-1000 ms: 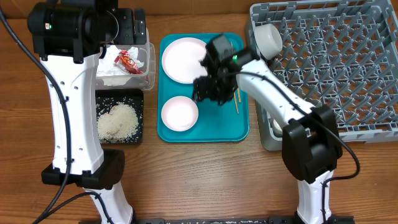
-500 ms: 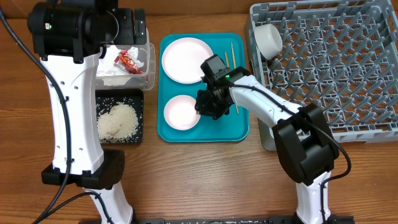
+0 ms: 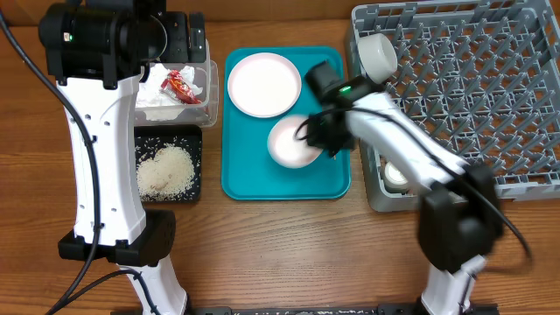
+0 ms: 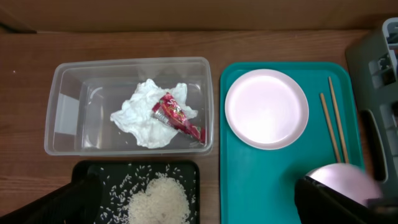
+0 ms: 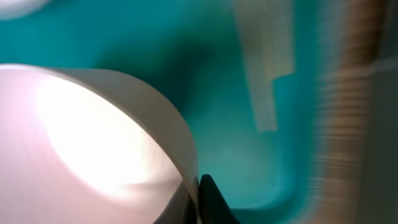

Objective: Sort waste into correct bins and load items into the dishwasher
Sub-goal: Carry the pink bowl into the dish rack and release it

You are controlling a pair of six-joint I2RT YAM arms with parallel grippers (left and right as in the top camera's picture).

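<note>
One plate, one bowl, one cup, two chopsticks.

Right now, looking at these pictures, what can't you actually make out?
Chopsticks: overhead, covered by the right arm; right wrist view, smeared by blur.
Right tool: overhead, blurred; the right wrist view shows only two dark tips at the bowl rim.
Bowl: left wrist view, partly behind a dark finger and blurred.
White object at the rack near-left corner: overhead, too small, partly under the arm.

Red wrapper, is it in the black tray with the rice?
No, the red wrapper lies on the napkin inside the clear tub.
</note>
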